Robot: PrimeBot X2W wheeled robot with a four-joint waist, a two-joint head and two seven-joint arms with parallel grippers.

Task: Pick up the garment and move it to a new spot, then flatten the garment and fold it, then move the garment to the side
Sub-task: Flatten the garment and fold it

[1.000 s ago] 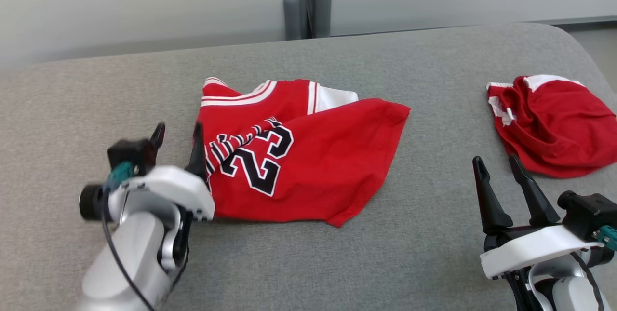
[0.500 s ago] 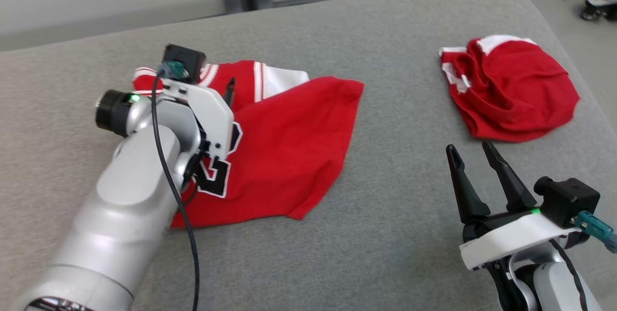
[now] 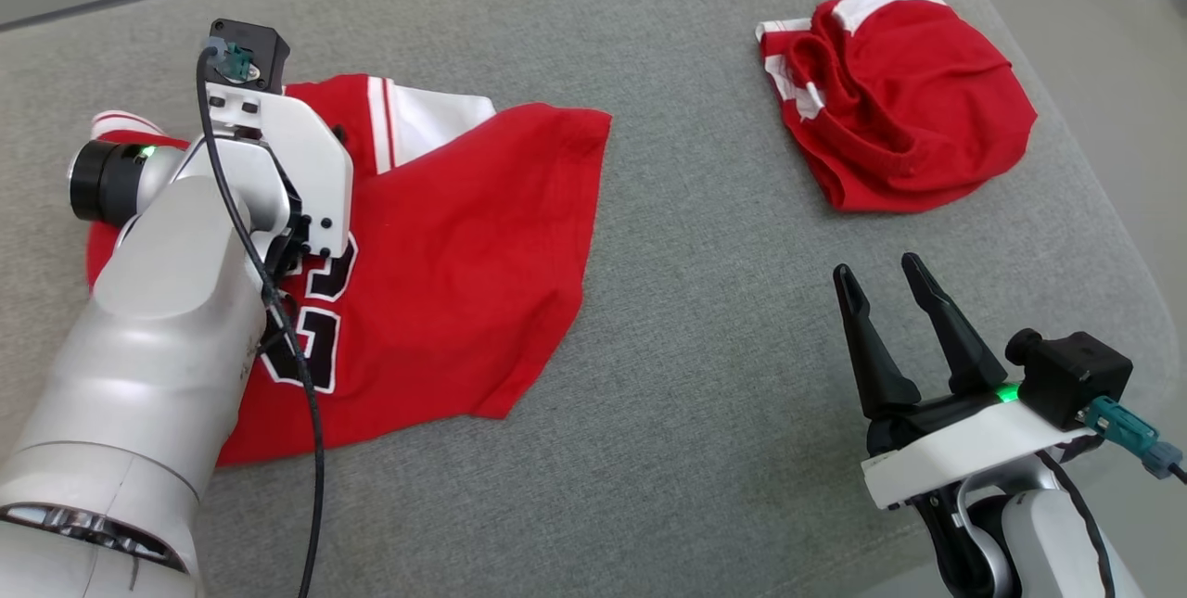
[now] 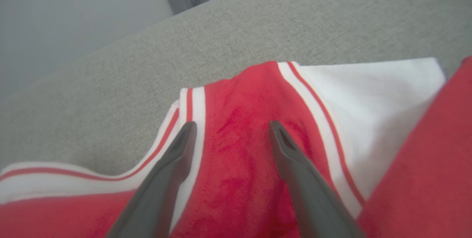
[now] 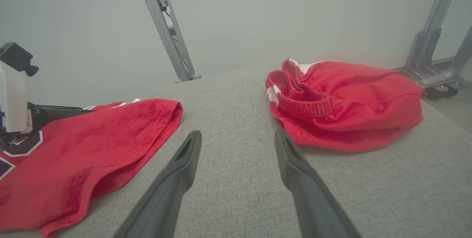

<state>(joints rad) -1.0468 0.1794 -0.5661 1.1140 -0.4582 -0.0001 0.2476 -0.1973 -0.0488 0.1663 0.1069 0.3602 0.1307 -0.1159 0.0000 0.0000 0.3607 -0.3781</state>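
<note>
Judging from its limp, rumpled lie, the jersey (image 3: pixel 464 236) was taken to be light, thin and soft. It would be expected to sag and drape once lifted, with no stiffness of its own and little risk of damage. A pinch on one loose layer was judged likely to let the rest trail and drag. A stitched edge was thought the safer hold, and the shoulder strap (image 4: pixel 239 149) offered one, its banded trim thick enough not to slip from narrow fingers.

The left gripper (image 4: pixel 231 125) was seen spread wide, with nothing held. The red shoulder strap lay directly between its jaws. One fingertip was set over the neckline trim (image 4: pixel 197 101), the other over red cloth just short of the armhole stripes. Whether the tips were pressed to the cloth or poised just above it could not be told. Just beyond the tips the strap ended at the grey padded surface (image 4: pixel 295 20). Off to the right of the jaws, a white panel (image 4: pixel 387 94) and a folded-over red layer were seen.

The right gripper (image 3: pixel 876 269) was likewise held wide open and empty over bare grey padding, with the jersey's hem lying to the left of its jaws, well apart. Farthest off — ahead and to the right of those jaws — a second red garment (image 3: pixel 899 97) lay bunched.
</note>
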